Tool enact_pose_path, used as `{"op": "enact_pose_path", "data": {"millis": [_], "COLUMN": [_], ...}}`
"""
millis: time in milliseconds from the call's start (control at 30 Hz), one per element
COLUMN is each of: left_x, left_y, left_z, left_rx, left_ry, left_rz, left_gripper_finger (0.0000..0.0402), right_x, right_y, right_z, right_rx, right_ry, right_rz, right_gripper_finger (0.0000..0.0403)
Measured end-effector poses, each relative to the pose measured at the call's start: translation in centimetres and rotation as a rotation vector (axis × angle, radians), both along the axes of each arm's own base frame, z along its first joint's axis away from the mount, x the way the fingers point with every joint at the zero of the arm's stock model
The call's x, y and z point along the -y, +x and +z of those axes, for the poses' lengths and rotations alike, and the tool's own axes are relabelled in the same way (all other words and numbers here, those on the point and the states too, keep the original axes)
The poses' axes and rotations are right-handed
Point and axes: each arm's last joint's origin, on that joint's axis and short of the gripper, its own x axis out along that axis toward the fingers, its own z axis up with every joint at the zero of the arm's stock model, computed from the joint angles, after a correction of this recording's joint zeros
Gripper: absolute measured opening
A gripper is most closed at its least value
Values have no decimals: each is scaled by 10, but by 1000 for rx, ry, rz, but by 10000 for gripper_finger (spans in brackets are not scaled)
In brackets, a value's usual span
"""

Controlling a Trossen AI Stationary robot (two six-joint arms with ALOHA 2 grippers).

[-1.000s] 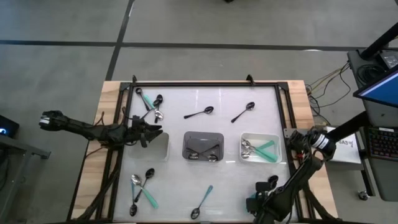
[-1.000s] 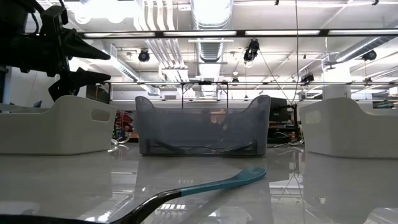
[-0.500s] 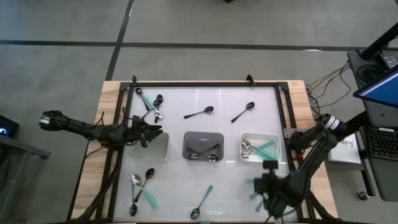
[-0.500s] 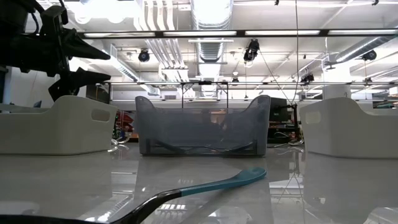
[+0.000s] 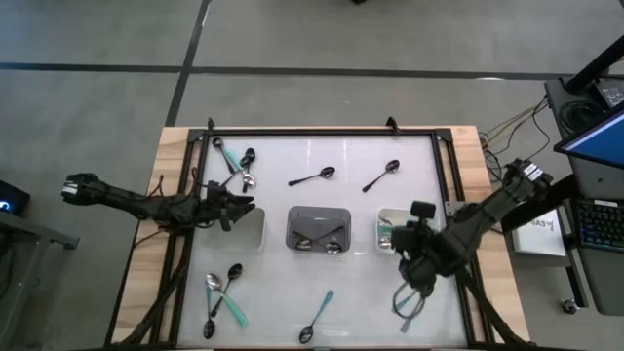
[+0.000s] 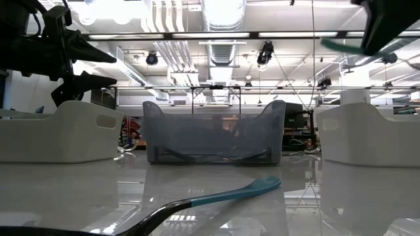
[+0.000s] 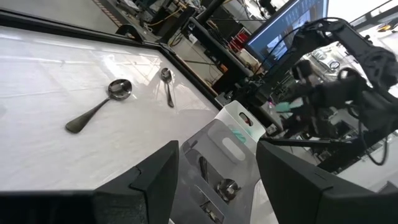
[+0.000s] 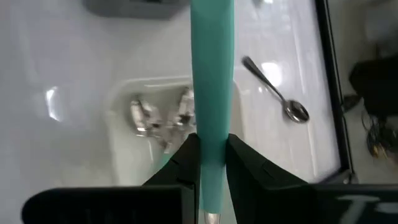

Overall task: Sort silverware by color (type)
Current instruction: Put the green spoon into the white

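The right gripper (image 8: 211, 171) is clamped on the handle of a mint-green spoon (image 8: 211, 74), which sticks straight out ahead of the fingers; it hangs above the white tray (image 5: 382, 216) on the right of the table, and directly beneath the held spoon that tray holds silver spoons (image 8: 163, 118). A black spoon (image 8: 273, 90) lies on the white tabletop (image 5: 292, 283) beyond the tray from this gripper. The left gripper (image 5: 246, 204) hovers with its fingers (image 7: 155, 180) spread apart and empty, above the left white tray (image 5: 256, 230). Past its tips sits the grey tray (image 5: 319, 229) with spoons inside. Other spoons, such as a teal-handled one (image 5: 317, 317), lie scattered on the table around both arms.
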Motion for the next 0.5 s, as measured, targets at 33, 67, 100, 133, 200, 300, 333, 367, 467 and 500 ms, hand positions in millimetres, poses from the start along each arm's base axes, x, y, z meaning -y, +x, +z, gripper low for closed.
{"op": "enact_pose_path", "data": {"millis": [33, 67, 100, 133, 200, 300, 333, 367, 467, 500], "left_x": [0, 0, 0, 0, 0, 0, 0, 0, 0, 0], "left_y": [0, 0, 0, 0, 0, 0, 0, 0, 0, 0], "left_z": [0, 0, 0, 0, 0, 0, 0, 0, 0, 0], "left_rx": [-1, -1, 0, 0, 0, 0, -1, 0, -1, 0], "left_ry": [0, 0, 0, 0, 0, 0, 0, 0, 0, 0], "left_rz": [0, 0, 0, 0, 0, 0, 0, 0, 0, 0], "left_gripper_finger": [198, 198, 198, 198, 198, 198, 198, 198, 198, 198], "right_x": [4, 7, 10, 11, 13, 13, 13, 14, 16, 16], "right_y": [1, 1, 1, 1, 2, 1, 0, -1, -4, -4], "right_z": [-3, -6, -10, -15, -24, -39, -43, -46, -51, -51], "right_rx": [-12, -22, -30, -36, -40, -47, -52, -54, -48, -47], "right_ry": [-5, -12, -16, -17, -5, 30, 34, 32, 29, 29], "right_rz": [-16, -29, -38, -45, -54, -68, -77, -90, -136, -145], "right_gripper_finger": [40, 40, 40, 40, 40, 48, 57, 67, 99, 107]}}
